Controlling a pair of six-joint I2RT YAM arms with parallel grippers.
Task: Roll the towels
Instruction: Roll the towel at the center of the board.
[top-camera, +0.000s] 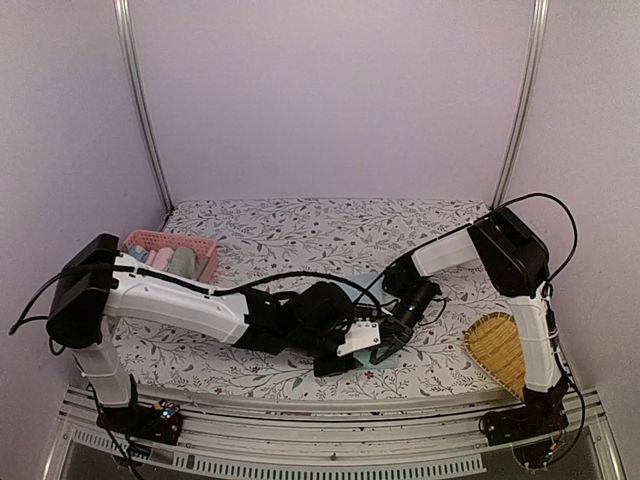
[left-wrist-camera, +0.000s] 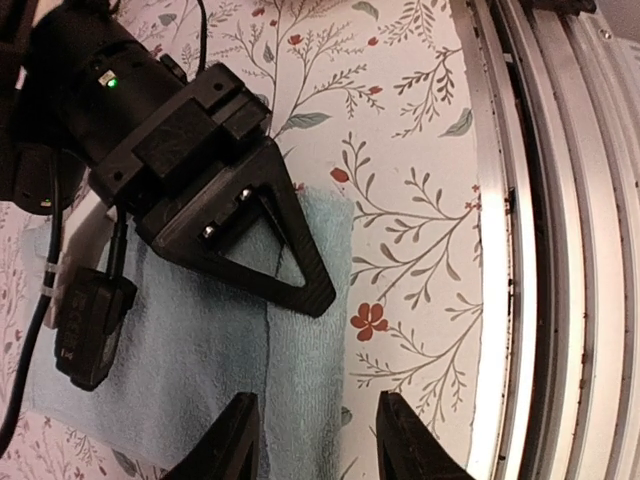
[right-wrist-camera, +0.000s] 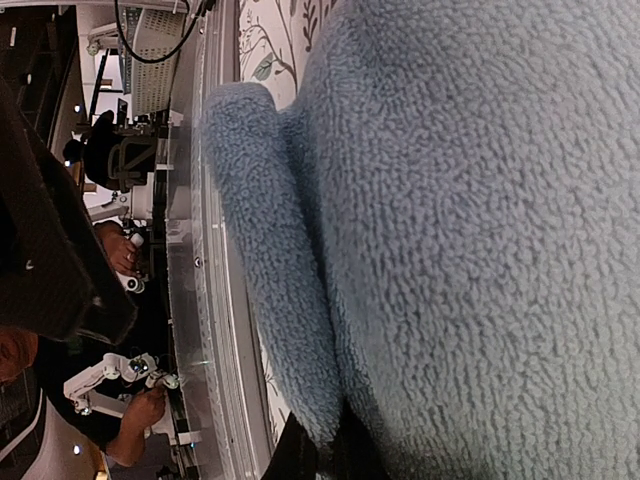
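A light blue towel (left-wrist-camera: 200, 340) lies flat on the floral tablecloth near the table's front edge, with its front border folded over into a narrow strip. My left gripper (left-wrist-camera: 315, 440) is open, its fingers straddling that strip without pinching it. My right gripper (right-wrist-camera: 330, 455) is shut on the light blue towel (right-wrist-camera: 480, 220), which fills the right wrist view; a fold of the edge sits between the fingertips. From above, both grippers meet over the towel (top-camera: 366, 287) at centre front, the left gripper (top-camera: 345, 352) just left of the right gripper (top-camera: 392, 342).
A pink lattice basket (top-camera: 150, 241) at the back left holds rolled cloths, one of them pale green (top-camera: 184, 262). A woven yellow mat (top-camera: 497, 350) lies at the front right. The metal rail (left-wrist-camera: 560, 250) of the table's front edge runs close beside the towel.
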